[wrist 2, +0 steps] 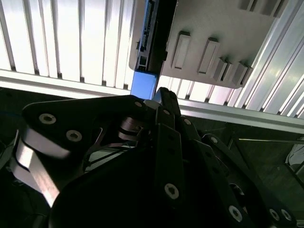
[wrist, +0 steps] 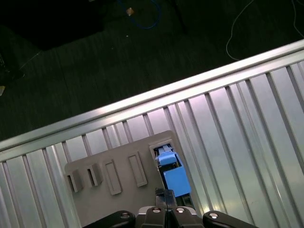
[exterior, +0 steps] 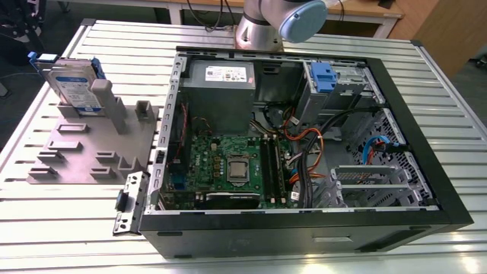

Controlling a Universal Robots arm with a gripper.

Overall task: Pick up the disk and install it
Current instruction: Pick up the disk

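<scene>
The disk point(exterior: 72, 85) stands on edge in a slot of the grey fixture point(exterior: 84, 154) at the exterior view's left, silver with a white-and-blue label and a blue frame. Both wrist views look down on it from above: the disk's blue top edge point(wrist: 173, 176) sticks out of the fixture point(wrist: 118, 159), and the disk point(wrist 2: 145, 57) is seen in the fixture's slot. My gripper point(wrist: 166, 202) hovers well above the disk, apart from it, its fingertips together and holding nothing. The gripper point(wrist 2: 161, 95) looks shut in the second wrist view too.
An open computer case point(exterior: 426, 171) lies on the slatted metal table point(exterior: 68, 228), with a motherboard, cables and a drive bay with a blue latch point(exterior: 323, 77) at its far side. The arm's base point(exterior: 263, 28) stands behind the case. Dark floor lies beyond the table edge point(wrist: 142, 102).
</scene>
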